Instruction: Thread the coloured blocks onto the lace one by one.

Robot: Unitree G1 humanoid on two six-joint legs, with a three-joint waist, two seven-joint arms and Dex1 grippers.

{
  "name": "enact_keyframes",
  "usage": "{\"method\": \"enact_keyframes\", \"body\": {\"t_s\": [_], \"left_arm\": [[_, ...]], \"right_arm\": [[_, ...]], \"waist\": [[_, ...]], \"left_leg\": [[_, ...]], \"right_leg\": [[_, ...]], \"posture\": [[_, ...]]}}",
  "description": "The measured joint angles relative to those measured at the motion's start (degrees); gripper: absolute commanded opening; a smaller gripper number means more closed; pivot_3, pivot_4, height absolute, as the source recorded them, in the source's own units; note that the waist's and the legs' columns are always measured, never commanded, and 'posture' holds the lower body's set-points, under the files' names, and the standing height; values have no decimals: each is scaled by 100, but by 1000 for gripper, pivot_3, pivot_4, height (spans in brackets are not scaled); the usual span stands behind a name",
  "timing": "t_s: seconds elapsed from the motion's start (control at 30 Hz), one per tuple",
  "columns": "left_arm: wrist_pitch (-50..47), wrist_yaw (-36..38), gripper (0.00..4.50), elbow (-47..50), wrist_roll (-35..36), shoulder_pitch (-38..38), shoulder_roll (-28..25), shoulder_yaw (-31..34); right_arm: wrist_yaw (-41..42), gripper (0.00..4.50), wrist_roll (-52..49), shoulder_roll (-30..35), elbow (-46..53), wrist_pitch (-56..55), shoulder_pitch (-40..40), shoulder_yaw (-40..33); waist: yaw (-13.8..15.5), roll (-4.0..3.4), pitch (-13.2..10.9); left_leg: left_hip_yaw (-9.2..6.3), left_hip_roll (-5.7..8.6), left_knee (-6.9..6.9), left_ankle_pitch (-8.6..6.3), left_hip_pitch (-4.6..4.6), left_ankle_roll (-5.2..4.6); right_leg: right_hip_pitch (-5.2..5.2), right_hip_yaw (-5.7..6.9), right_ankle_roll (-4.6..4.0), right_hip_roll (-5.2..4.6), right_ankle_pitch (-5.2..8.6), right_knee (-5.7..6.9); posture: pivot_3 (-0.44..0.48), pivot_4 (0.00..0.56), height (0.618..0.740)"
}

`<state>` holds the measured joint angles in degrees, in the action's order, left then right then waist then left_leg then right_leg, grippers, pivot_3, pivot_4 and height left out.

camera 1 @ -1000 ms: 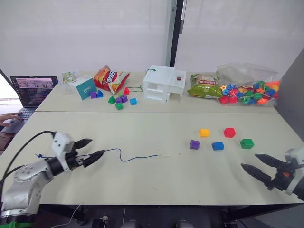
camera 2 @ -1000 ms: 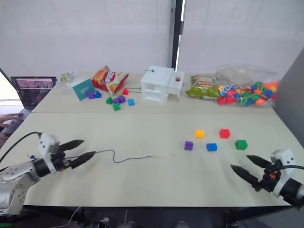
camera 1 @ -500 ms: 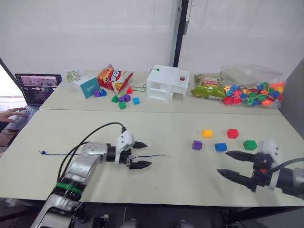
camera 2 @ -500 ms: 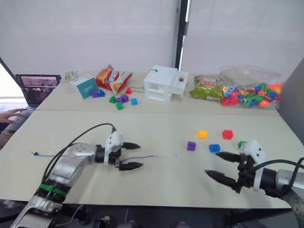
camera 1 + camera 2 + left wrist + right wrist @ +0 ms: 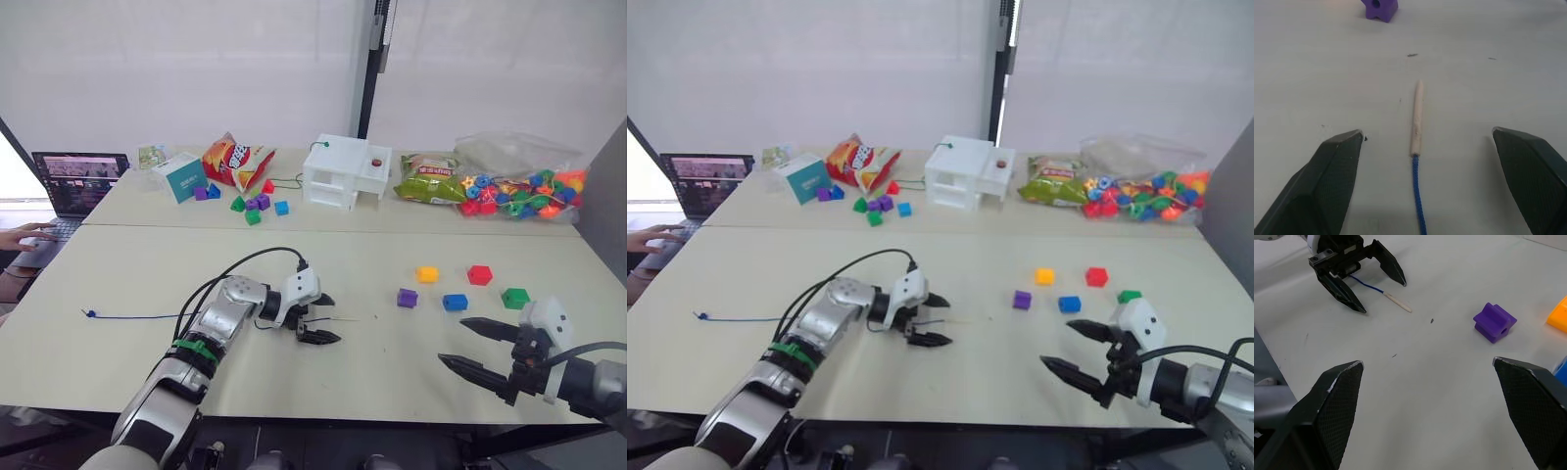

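Note:
The lace lies across the near table, a thin dark-blue string with its pale stiff tip pointing right. My left gripper is open and low over the table, one finger on each side of that tip without touching it. To the right sit the coloured blocks: purple, blue, green, red and yellow. My right gripper hangs open near the front edge, in front of the blocks, holding nothing.
The far table holds a teal box, a chips bag, small triangular pieces, a white box, a green snack bag and a clear bag of beads. A laptop and a person's hand are at far left.
My left gripper has travelled right along the lace from its left part to the pale tip, staying open. The right gripper has come in toward the middle of the table.

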<state>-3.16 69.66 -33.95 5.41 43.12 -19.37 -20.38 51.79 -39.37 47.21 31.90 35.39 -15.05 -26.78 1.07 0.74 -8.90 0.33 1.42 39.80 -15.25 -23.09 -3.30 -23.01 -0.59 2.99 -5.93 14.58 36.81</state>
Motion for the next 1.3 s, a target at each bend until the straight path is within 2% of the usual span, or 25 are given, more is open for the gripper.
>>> {"method": "enact_keyframes", "body": {"t_s": [0.1, 0.13, 0.2, 0.57, 0.87, 1.07, 1.17, 1.3], "left_arm": [[259, 61, 4464, -353, -45, 95, 102, 35], [351, 92, 4209, -464, -45, 110, 129, 57], [449, 114, 3680, -587, -57, 112, 157, 87], [781, 48, 17, -739, -323, 166, 190, 147], [913, -40, 17, -742, -622, 307, 227, 28], [524, 142, 17, -569, -561, 376, 172, 116], [108, 460, 17, -125, -355, 313, -73, 205], [-778, 889, 17, 1155, 196, -80, -671, 511]], "right_arm": [[-88, 4500, -16, -23, 68, 1, -112, -162], [-120, 4500, -17, -48, 88, 1, -151, -203], [-155, 4500, -19, -69, 116, 1, -205, -258], [-232, 4500, -34, -121, 138, 1, -298, -430], [-357, 4500, -30, -272, 128, 0, -209, -432], [-550, 4500, -3, -518, 104, -54, -206, -422], [-749, 4500, 119, -735, -3, -149, -315, -427], [-1310, 4500, 510, -1252, -281, -433, -423, -465]], "waist": [[15, 0, 0], [20, 0, 0], [15, 0, 0], [-13, -1, 1], [34, -1, 1], [14, 0, 0], [-29, -1, 0], [-52, -5, 3]], "left_leg": [[-1, 1, 9, 0, 7, -7], [-2, 1, 9, -1, 17, -8], [-2, -1, 8, -4, 31, -14], [-4, 1, 4, -12, 33, -26], [-4, 2, 6, -12, 52, -26], [-4, 2, 4, -12, 44, -26], [-4, 2, 5, -12, 16, -26], [-1, 2, 5, -9, -17, -23]], "right_leg": [[17, -1, 7, -2, -4, -6], [30, -1, 8, -2, -4, -9], [46, -1, 9, -2, -4, -11], [51, 1, 10, -5, -3, -16], [75, 0, 14, -7, -3, -24], [64, 0, 14, -6, -3, -20], [27, -5, 14, -5, -3, -7], [-20, -14, 12, -4, -4, 10]], "posture": [[0, 150, 740], [0, 150, 740], [0, 150, 740], [0, 150, 740], [0, 150, 740], [0, 150, 740], [0, 150, 740], [0, 150, 740]]}}
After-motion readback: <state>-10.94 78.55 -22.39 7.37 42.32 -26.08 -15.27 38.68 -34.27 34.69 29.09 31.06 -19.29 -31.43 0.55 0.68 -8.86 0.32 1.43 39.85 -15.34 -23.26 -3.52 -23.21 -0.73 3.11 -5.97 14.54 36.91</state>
